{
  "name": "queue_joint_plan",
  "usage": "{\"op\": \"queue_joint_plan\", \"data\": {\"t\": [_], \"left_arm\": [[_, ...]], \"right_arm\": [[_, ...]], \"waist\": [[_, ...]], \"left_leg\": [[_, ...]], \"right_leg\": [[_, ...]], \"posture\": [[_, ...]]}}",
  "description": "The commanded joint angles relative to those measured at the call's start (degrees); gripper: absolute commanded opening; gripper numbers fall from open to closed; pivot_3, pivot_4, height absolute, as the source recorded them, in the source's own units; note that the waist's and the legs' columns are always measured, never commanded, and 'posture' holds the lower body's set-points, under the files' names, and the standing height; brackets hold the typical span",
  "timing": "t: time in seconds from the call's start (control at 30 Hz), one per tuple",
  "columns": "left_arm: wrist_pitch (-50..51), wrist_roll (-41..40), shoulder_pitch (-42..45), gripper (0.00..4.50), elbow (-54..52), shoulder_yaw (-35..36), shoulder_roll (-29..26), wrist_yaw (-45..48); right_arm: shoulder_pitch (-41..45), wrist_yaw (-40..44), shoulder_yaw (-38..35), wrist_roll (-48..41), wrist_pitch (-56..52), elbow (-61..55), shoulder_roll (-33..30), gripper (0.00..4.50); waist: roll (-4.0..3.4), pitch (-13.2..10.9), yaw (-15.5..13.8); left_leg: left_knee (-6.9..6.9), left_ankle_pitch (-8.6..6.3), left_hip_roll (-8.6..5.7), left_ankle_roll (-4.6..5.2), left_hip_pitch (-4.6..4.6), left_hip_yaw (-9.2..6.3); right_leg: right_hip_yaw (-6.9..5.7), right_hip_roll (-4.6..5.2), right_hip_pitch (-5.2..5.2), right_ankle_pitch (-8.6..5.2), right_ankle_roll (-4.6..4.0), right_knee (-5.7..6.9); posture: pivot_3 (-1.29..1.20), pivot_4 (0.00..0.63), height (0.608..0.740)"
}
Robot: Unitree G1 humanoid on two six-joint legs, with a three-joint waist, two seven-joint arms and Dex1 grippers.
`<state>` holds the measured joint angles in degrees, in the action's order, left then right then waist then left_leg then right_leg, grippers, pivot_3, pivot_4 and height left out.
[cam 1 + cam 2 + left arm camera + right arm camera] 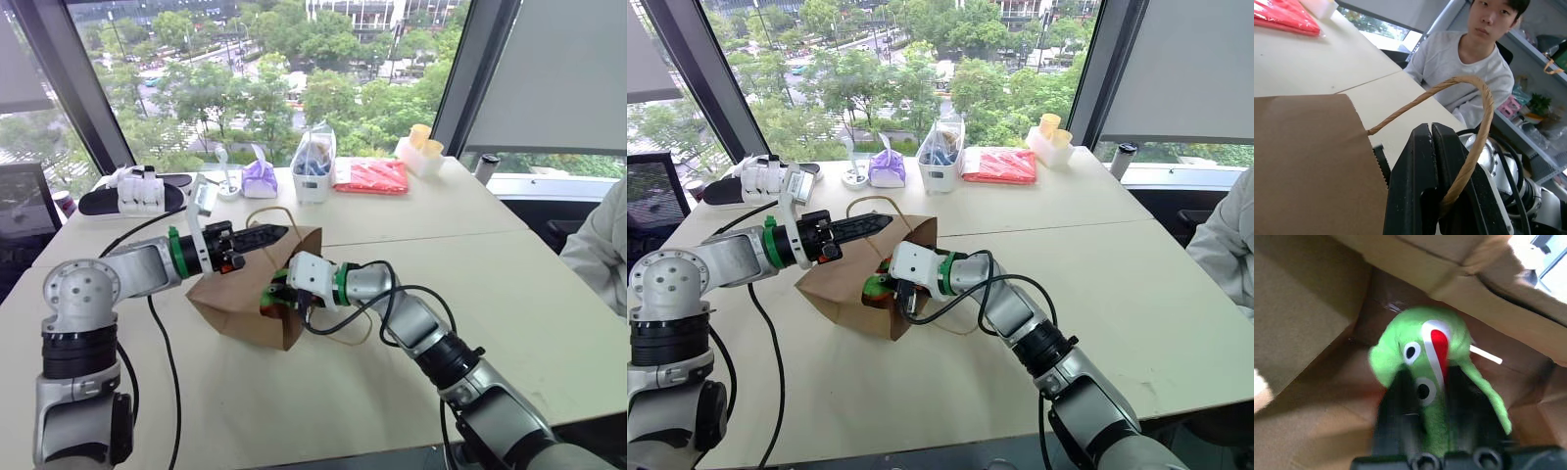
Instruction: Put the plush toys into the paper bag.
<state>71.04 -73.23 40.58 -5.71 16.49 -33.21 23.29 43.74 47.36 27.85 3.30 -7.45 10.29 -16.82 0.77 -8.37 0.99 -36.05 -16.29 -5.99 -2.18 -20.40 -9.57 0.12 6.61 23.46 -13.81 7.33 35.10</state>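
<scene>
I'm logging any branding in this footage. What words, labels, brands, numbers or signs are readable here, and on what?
None can be read.
The paper bag is plain brown, with no print.
The green plush toy bears only eyes and a red-and-white mouth, no lettering.
The red packet and the white container on the table: any print is too small to read.
</scene>
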Motion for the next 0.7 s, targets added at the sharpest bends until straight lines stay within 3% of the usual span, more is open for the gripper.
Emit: {"op": "queue_joint_plan", "data": {"t": [0.03, 0.13, 0.17, 0.43, 0.7], "left_arm": [[-0.2, -2.0, 0.1, 0.00, -1.5, 1.5, -0.3, -0.7], [-0.3, -2.1, 0.1, 0.00, -1.3, 1.5, 0.0, -0.9], [-0.4, -2.1, 0.1, 0.00, -1.2, 1.5, 0.0, -1.0], [-1.2, -2.9, -0.4, 0.00, -0.7, 2.3, 0.3, -2.1], [-2.2, -4.0, 1.1, 0.00, 1.8, 4.4, 0.0, -3.0]], "right_arm": [[-0.2, -0.6, -1.3, 0.6, 1.5, -1.3, 0.7, 2.67], [-1.0, -1.9, -2.3, 1.2, 1.3, -3.2, 0.6, 4.19], [-1.2, -2.4, -2.6, 1.4, 1.3, -4.0, 0.4, 4.45], [-9.6, -3.1, -15.0, -8.2, -6.4, -20.1, -3.4, 4.45], [-18.8, -5.0, -31.2, -23.8, -28.1, -34.1, -9.9, 4.45]], "waist": [[0.00, 0.0, 0.0], [0.00, 0.0, 0.0], [0.00, 0.0, 0.0], [0.00, 0.0, -0.3], [0.01, 0.0, -0.4]], "left_leg": [[0.00, 0.00, 0.00, 0.00, 0.00, 0.00], [0.00, 0.00, 0.00, 0.00, 0.00, 0.00], [0.00, 0.00, 0.00, -0.01, 0.00, 0.00], [-0.01, 0.00, -0.03, 0.00, -0.02, -0.02], [0.00, -0.01, 0.00, 0.02, -0.02, -0.02]], "right_leg": [[0.00, 0.00, 0.00, 0.00, 0.00, 0.00], [0.00, 0.00, 0.01, 0.00, 0.00, 0.01], [0.00, 0.00, 0.01, 0.00, 0.00, 0.01], [0.00, 0.02, -0.02, 0.00, 0.00, -0.01], [0.00, 0.02, -0.04, 0.00, 0.00, -0.02]], "posture": [[0.00, 0.150, 0.740], [0.00, 0.150, 0.740], [0.00, 0.150, 0.740], [0.00, 0.150, 0.740], [0.00, 0.150, 0.740]]}}
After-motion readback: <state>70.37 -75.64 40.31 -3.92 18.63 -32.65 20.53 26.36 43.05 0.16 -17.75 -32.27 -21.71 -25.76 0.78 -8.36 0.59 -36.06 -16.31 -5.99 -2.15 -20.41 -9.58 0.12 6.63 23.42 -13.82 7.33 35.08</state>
